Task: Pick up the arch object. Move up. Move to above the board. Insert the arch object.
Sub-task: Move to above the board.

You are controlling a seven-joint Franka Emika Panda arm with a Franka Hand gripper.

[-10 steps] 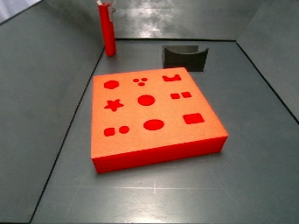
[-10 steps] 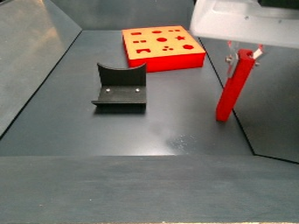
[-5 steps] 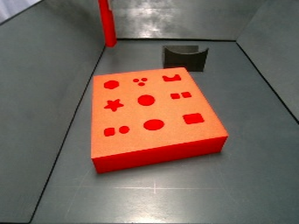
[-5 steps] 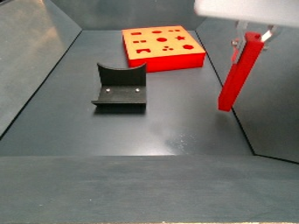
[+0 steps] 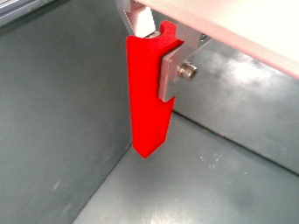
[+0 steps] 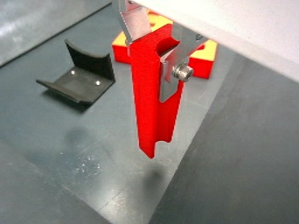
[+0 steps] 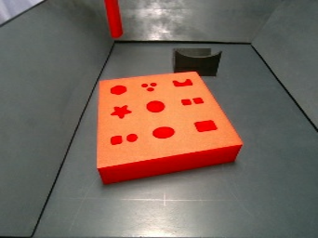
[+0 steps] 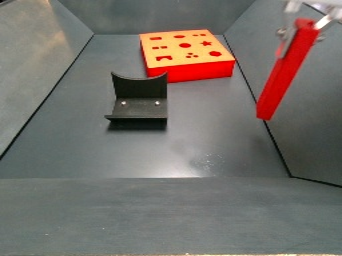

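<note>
The arch object is a slim glossy red bar. It hangs upright, clamped near its upper end between my gripper's silver fingers, well above the floor. It shows in both wrist views and both side views. My gripper is shut on it; in just one side view its fingers show at the frame edge. The board is a thick orange-red square slab with shaped holes, lying flat away from the bar, also in another side view and partly behind the bar.
A dark grey block with an arched cutout stands on the grey floor near the board; it also shows in a side view and a wrist view. Sloped grey walls enclose the floor.
My gripper has lifted the red bar straight up: its lower end has left the floor and its top has risen out of the frame in one side view.
</note>
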